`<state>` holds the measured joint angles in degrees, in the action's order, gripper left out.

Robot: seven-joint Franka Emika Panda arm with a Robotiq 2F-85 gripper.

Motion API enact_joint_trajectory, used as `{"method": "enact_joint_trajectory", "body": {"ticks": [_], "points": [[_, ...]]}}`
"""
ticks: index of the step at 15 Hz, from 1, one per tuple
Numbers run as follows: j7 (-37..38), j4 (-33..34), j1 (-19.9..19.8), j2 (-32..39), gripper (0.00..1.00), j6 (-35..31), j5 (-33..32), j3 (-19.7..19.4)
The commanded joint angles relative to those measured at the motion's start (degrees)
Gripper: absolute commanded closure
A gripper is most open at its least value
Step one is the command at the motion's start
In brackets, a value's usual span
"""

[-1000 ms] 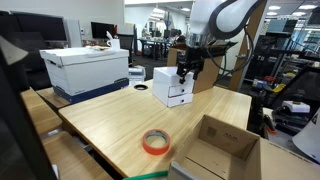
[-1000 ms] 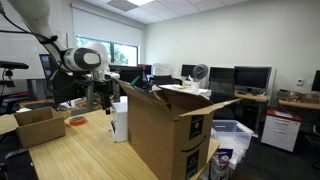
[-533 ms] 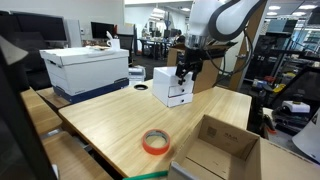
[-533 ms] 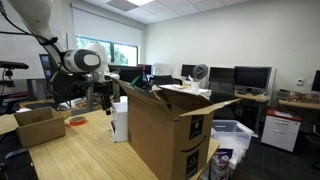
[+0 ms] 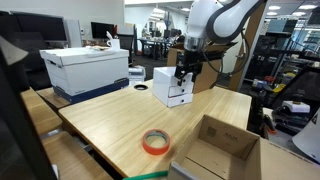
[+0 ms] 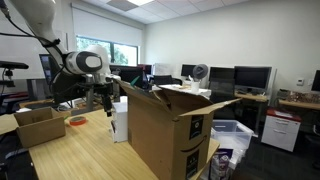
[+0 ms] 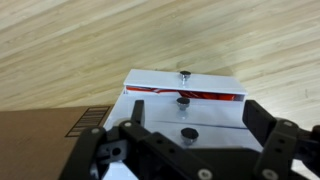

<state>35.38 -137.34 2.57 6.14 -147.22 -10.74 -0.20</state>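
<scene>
Near the far edge of the table (image 5: 100, 125), a white box (image 5: 172, 86) stands upright, and the fingers (image 7: 283, 150) hover spread wide in front of its top drawer, apparently to clear both sides.

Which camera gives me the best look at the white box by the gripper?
Wrist view: the white box sits mid-frame from above, red contents showing in its slightly open bottom drawer, between the fingers. In both exterior views the white box is small and distant, seen side-on by the gripper.
</scene>
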Motion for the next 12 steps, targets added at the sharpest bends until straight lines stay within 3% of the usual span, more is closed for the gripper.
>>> {"method": "enact_joint_trajectory", "body": {"ticks": [1, 6, 8, 12], "points": [[3.3, 1.1, 1.0, 1.3, 0.00, -0.5, -2.4, -1.0], [5.3, 1.8, 1.5, 1.7, 0.00, -0.6, -4.0, -1.5], [5.6, 1.8, 1.7, 1.7, 0.26, -0.5, -4.2, -1.7], [6.0, 1.6, 1.8, 1.4, 0.55, -0.5, -4.2, -1.9]]}}
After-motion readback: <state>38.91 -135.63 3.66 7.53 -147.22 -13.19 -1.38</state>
